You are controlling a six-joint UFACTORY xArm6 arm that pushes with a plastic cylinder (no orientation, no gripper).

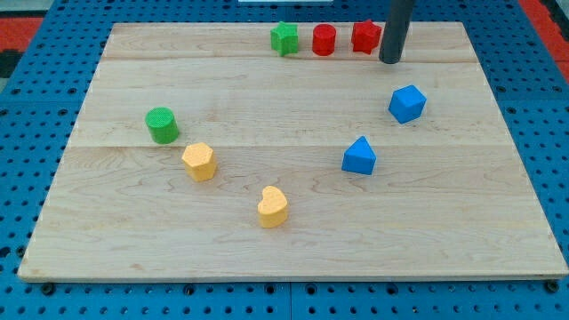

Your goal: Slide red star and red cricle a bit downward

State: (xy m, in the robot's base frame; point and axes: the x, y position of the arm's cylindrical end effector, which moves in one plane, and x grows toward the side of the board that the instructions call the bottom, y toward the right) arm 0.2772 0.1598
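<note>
Spreading across nearly the whole view is a pale wooden board [293,222] made of glued planks, lying on a blue pegboard surface [27,178] dotted with holes. The dark straight rod [396,27] comes down from the view's top edge and my tip [389,60] rests on the board near its top right. It carries no jaws, so nothing is clasped or let go; it only touches the wood.

My tip sits just to the right of the red star block [365,36], very close to it, though contact cannot be made out. The red cylinder block [324,40] stands just left of the star, apart from it, and the green star block [284,38] stands just left of that. All three form a row along the board's top edge.

Below my tip lies a blue cube-like block [407,103], and further down and left a blue triangular block [359,156]. On the view's left stands a green cylinder block [162,124], with a yellow hexagonal block [199,162] just below and right of it. A yellow heart block [273,206] lies near the board's middle, lower down.
</note>
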